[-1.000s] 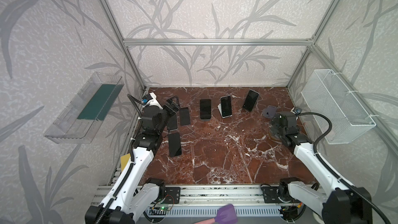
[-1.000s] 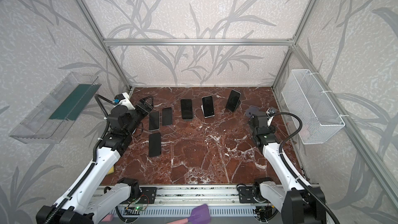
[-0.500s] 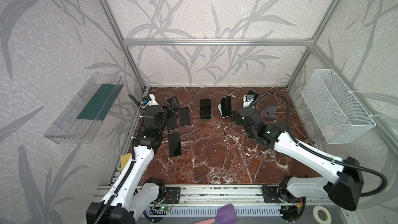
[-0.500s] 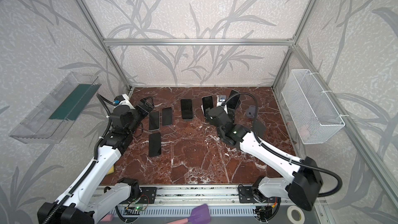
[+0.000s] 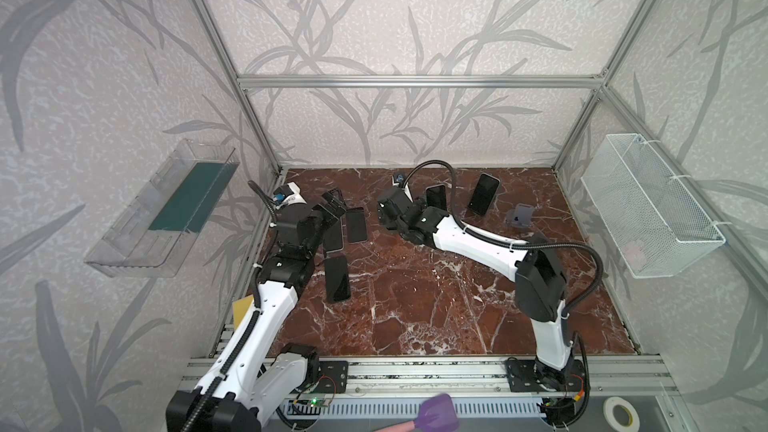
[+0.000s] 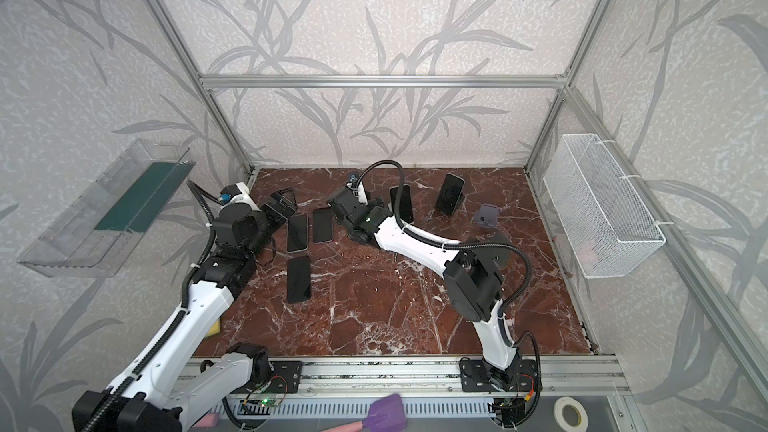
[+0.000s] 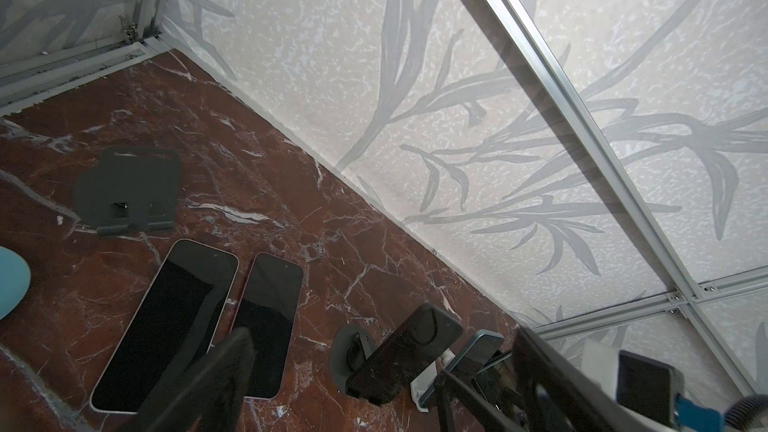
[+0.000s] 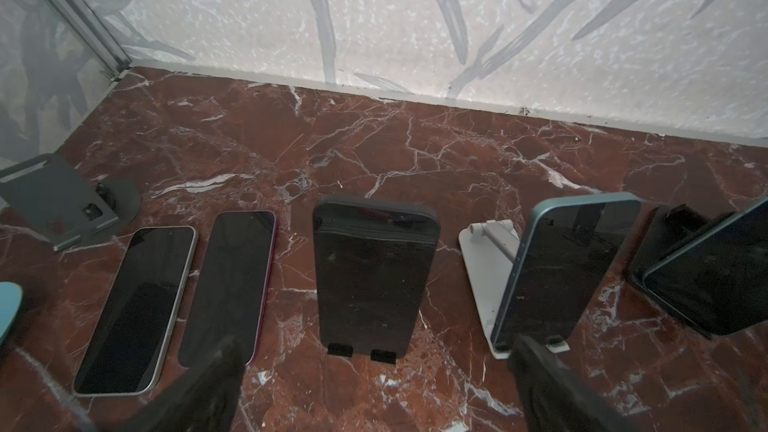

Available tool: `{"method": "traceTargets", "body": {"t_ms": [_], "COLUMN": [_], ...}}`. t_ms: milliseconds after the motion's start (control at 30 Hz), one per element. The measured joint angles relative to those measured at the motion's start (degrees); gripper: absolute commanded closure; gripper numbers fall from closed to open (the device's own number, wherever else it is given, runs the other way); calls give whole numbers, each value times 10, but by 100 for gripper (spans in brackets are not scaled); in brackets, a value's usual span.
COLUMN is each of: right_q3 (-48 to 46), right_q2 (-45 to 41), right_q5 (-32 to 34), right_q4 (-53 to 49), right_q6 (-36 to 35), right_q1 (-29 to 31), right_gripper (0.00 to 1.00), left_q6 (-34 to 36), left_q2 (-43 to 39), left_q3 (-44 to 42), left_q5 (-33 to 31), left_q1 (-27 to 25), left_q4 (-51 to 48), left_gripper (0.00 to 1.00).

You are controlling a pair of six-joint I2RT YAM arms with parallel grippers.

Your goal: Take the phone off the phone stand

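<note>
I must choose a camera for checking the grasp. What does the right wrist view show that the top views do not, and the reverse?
Only the right wrist view: the black-cased phone leaning on a black stand; from above the right arm hides it. Only the top views: the wire basket and a lone phone lying nearer the front. Both: the blue phone and the two flat phones.

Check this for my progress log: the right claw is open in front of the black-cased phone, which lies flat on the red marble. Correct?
Not flat: the right wrist view shows the black-cased phone leaning propped on a black phone stand. The right claw is open before it.
</note>
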Motion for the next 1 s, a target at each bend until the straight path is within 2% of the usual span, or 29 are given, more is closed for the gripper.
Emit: {"method": "traceTargets", "body": {"t_ms": [133,400,667,1000], "right_q3": [97,209,227,236], "right_q2": [64,130,145,164], "right_q5": [7,37,45,-1], "right_q4": [-41,-120,-143,-131], "right_q6": [17,56,81,68], "right_q1": [-2,-5,-15,-46], "right_gripper": [1,1,1,1], "left_q6": [0,-1,-2,-2], "left_q2": [-2,-9,-9,-9], "left_q3": [0,0,0,0], "left_q5": [3,8,12,16], "left_q1": [0,1,3,5], "left_q4": [0,4,4,10], "left_gripper": [3,3,4,5]}}
